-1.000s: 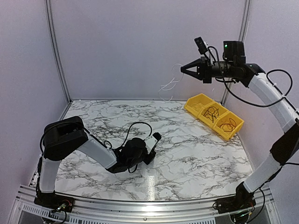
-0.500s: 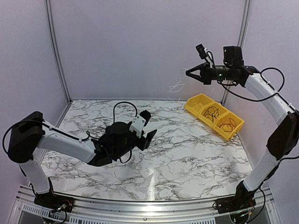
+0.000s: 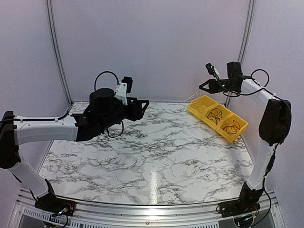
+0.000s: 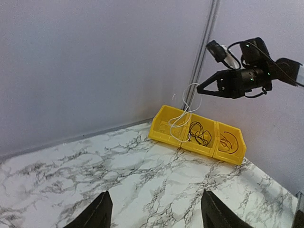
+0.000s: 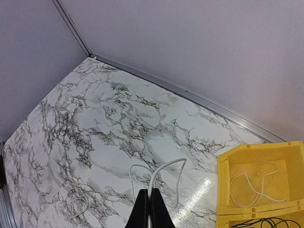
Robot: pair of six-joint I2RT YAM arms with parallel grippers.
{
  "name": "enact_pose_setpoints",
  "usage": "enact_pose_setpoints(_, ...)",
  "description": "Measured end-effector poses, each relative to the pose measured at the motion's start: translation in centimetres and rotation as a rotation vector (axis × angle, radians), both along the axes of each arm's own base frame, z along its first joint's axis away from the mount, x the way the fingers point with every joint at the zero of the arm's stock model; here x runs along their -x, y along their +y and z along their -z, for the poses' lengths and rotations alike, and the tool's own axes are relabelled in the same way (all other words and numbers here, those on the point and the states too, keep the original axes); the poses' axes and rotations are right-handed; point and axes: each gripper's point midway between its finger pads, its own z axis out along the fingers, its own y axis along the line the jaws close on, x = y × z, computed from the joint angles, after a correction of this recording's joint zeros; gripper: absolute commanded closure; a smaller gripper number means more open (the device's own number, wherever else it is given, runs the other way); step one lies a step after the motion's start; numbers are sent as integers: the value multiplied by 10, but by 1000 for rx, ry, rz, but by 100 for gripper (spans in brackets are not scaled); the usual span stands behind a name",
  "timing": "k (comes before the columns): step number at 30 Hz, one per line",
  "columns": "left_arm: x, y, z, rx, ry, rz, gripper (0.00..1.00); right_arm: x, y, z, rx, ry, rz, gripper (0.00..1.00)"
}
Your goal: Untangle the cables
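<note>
Cables mostly sit in the yellow bin (image 4: 161,135). Right pincer (image 4: 198,91) is clenched on a white cable (image 4: 183,116) dangling in the air near the end compartment, and left pincer (image 4: 154,204) hangs released over the desk (image 4: 118,175). Let go off-centre and I reckon that springy wire drapes over the rim or snags the black cables (image 4: 199,133) next door.

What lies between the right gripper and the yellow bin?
A thin white cable: it hangs from the shut right gripper in the air near the end compartment of the yellow bin. The left wrist view shows it best.
</note>
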Motion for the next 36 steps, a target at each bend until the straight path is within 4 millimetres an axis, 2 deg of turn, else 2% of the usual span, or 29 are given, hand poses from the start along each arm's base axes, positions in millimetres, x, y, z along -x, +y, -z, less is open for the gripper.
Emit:
enact_pose_setpoints(4,-37,35,28,62,159,-47,40,-24,-15,16,28,13,64,100)
enact_pose_setpoints(6,-49,54,42,69,206,-87,40,-35,-21,21,38,13,88,100)
enact_pose_setpoints(8,-51,66,56,53,241,-113,40,-47,-29,28,47,15,114,100)
enact_pose_setpoints(11,-45,65,60,40,256,-100,40,-64,-45,38,61,20,159,100)
enact_pose_setpoints(16,-37,63,45,62,235,-71,40,-91,-79,64,99,38,252,100)
enact_pose_setpoints(21,-36,63,43,65,233,-65,40,-113,-102,90,140,57,321,100)
enact_pose_setpoints(24,-36,63,43,65,233,-65,40,-125,-109,107,161,66,346,100)
enact_pose_setpoints(30,-36,63,42,65,233,-64,40,-127,-113,141,186,124,358,100)
enact_pose_setpoints(36,-36,62,43,65,234,-62,40,-128,-116,150,205,131,364,100)
